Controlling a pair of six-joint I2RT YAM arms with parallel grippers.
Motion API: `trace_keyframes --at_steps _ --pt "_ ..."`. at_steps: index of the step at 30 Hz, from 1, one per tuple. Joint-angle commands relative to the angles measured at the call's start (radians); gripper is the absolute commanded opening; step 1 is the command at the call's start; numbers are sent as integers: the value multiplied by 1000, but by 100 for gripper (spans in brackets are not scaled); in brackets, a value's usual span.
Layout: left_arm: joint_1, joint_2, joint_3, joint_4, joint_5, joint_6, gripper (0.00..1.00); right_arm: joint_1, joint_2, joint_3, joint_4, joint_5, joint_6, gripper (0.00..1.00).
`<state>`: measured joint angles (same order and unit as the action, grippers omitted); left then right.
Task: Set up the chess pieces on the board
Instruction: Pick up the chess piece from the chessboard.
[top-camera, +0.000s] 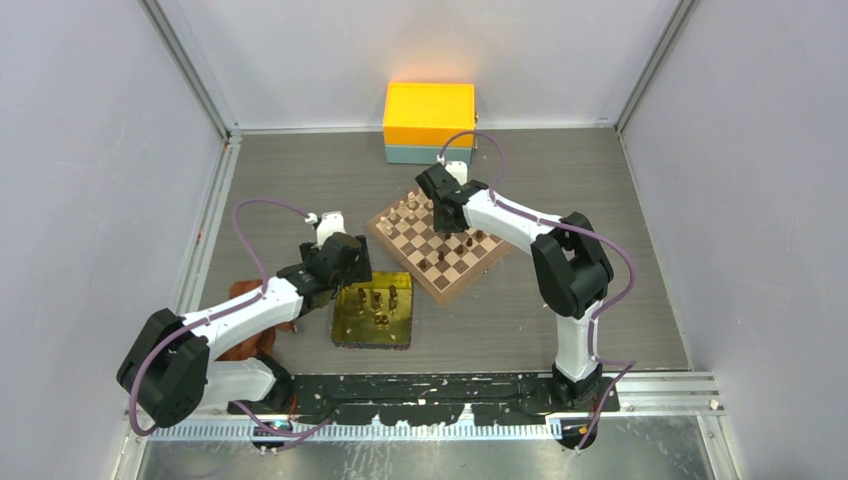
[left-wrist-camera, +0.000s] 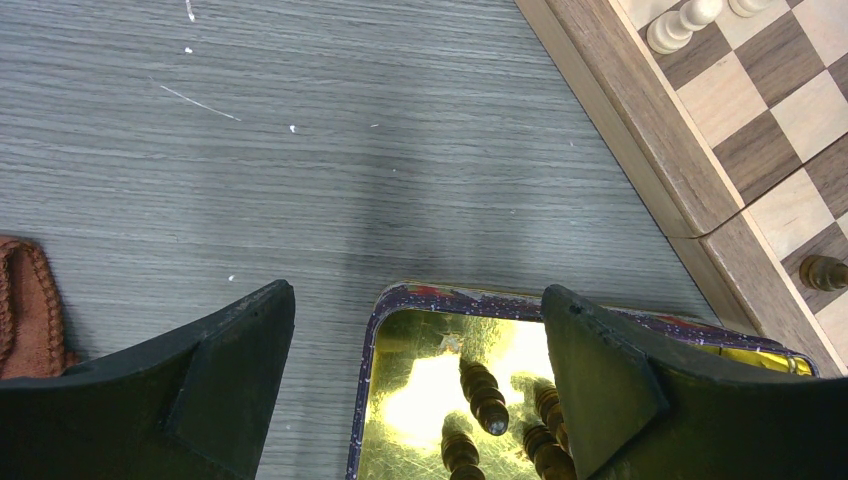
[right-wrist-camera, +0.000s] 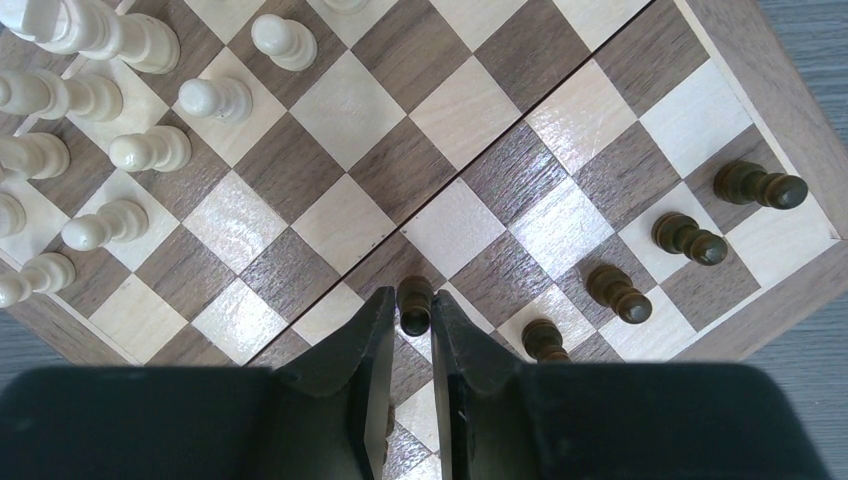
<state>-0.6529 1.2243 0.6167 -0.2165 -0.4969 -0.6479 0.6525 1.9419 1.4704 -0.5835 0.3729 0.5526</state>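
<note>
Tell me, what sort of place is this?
Likely a robotics test cell: plain white walls box in a grey table, two robot arms are bolted to its edge, with a chessboard and gold tray as props.

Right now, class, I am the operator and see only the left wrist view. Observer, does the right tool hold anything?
Observer: Yes, the right tool is shut on a dark chess piece over the board.
Operator: Are other dark ones on the board?
Observer: Four dark pawns stand in a row near one edge of it.
Operator: And the pale ones?
Observer: The pale pieces stand in two rows at the opposite side.
</note>
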Motion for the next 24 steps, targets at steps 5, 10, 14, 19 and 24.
trace_keyframes --at_steps 5,10,14,19,24 --pt "-4 -2 12 37 -25 -7 94 -5 -9 -14 30 -5 12 25" --pt "-3 -2 11 37 -25 -9 94 -6 -8 -19 34 -12 13 22" --pt "-3 -2 9 37 -25 -9 94 -6 -12 -22 34 -10 14 18" --pt "-2 -2 8 40 -25 -11 94 -6 -28 -25 32 -7 13 13" --pt "-3 -3 5 42 -23 -13 94 -3 -69 -33 22 -1 8 10"
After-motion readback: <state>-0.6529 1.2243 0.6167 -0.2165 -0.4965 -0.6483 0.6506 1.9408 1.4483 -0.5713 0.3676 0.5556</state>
